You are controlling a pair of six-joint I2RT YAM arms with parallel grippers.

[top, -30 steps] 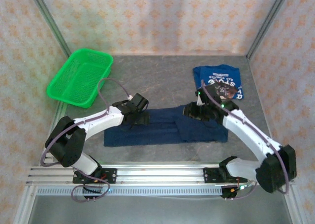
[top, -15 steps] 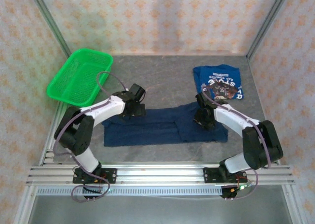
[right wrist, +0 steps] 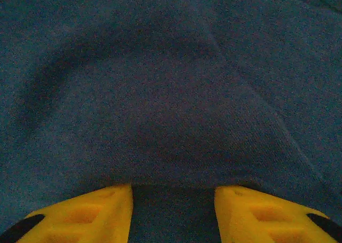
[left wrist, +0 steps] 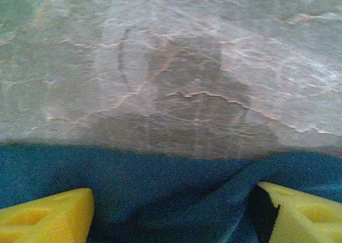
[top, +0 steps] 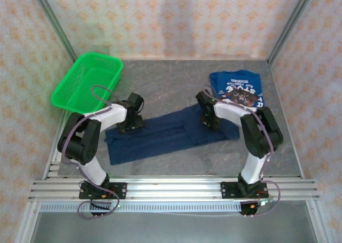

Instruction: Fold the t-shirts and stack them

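We see the dark navy t-shirt spread in a long band across the middle of the grey table. It lies slanted, with its left end nearer to the arm bases than its right end. The brighter blue t-shirt, with white letters and a print, lies folded at the far right. It is just beside the right end of the navy one. The green basket stands at the far left, apart from both shirts.

The left gripper is down on the far edge of the navy shirt, near its left end. Its yellow fingers stand wide apart, and a raised fold of cloth runs between them.

The right gripper is down on the right part of the same shirt. Its jaws leave a narrower gap, and navy cloth fills it. We cannot tell if the pads press the cloth.
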